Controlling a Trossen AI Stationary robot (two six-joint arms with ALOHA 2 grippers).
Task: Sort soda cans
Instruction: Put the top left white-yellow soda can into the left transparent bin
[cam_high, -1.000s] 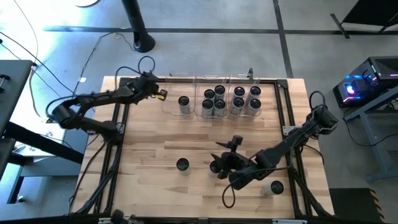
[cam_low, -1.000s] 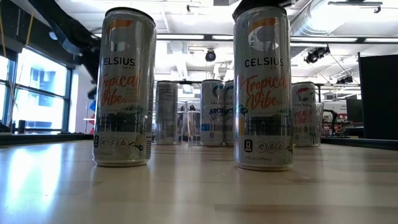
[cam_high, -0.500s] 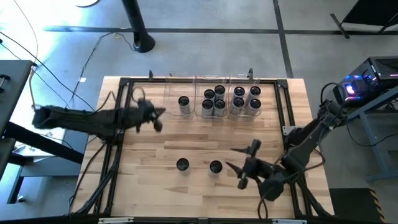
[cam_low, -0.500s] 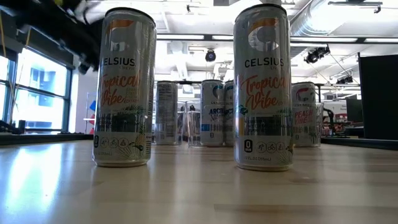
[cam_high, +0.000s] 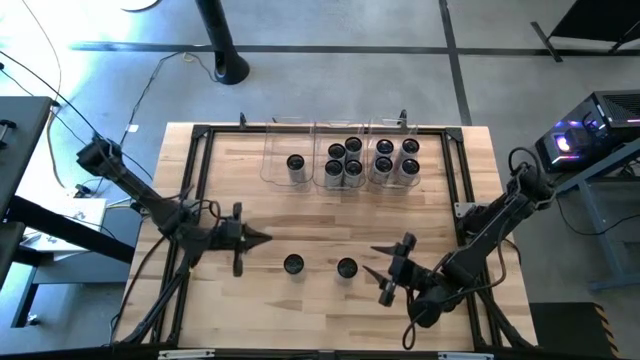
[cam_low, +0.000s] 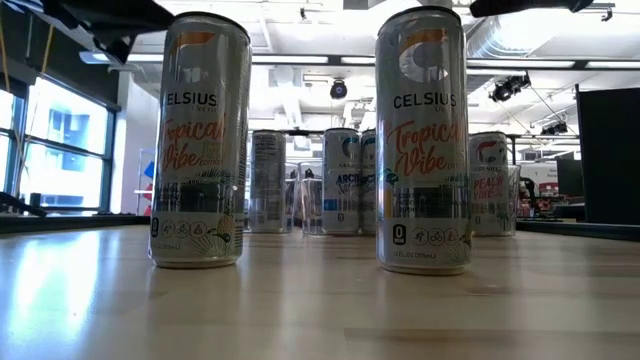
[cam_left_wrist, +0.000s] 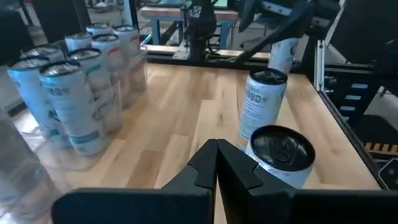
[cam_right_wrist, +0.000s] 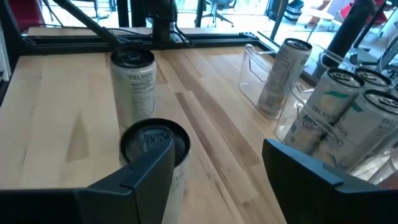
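Most of the sorting looks done, judging by how the slim silver-white soda cans with dark round tops now lie: along the far edge of the pale wooden slatted table (cam_high: 240, 215) stand three clear rectangular plastic bins, and the left bin (cam_high: 272, 165) holds a single can (cam_high: 295, 163), the middle bin (cam_high: 322, 172) holds a cluster of four cans (cam_high: 344, 159), and the right bin (cam_high: 398, 128) holds four cans (cam_high: 397, 157). Three cans are left loose on the open wood near the front: the left loose can (cam_high: 293, 264) and the right loose can (cam_high: 347, 268), standing upright and a little apart, and a third farther right, hidden under the right arm in the high view; the low view shows the first two printed with the same "Tropical Vibe" label, so they probably belong in the same bin, though which one cannot be told from here. The left gripper (cam_high: 258, 238) hovers just to the left of the left loose can with its fingers pressed together and nothing between them. The right gripper (cam_high: 379, 271) sits just to the right of the right loose can, its fingers spread wide and empty, with that can seen close ahead behind the left-hand finger in the right wrist view. What remains, as it seems, is to grasp and carry these three cans to the bins.
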